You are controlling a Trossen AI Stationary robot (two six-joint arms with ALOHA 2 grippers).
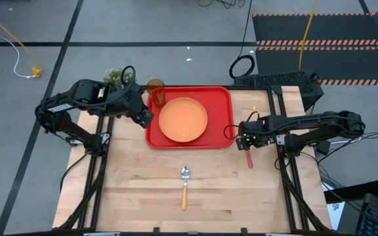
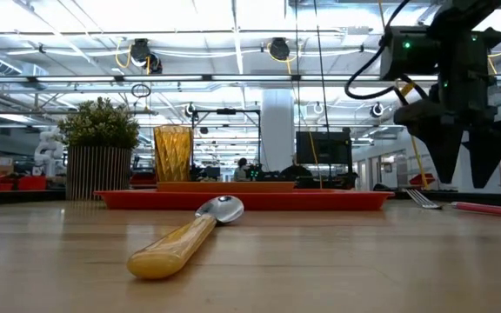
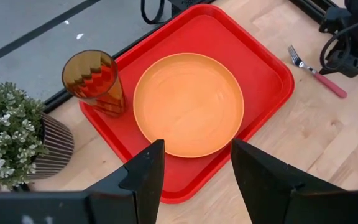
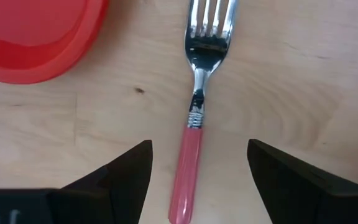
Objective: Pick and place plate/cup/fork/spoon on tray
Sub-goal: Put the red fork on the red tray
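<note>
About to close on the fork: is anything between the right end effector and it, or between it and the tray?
Nothing visible. The right end effector is open, straddling the fork, which lies alone on bare table. The tray is just beside it, with a free strip right of the plate.

Glossy plastic tray (image 1: pixel 223 98), shiny metal fork (image 4: pixel 201 68) tines, matt pale wooden table (image 1: pixel 241 190).

a robotics lab or industrial hall: beyond the wooden table (image 1: pixel 195 196) run grey concrete floor, hazard-striped mats (image 1: pixel 320 42) and loose cables, with ceiling trusses (image 2: pixel 233 80), monitors and workstations behind the table
</note>
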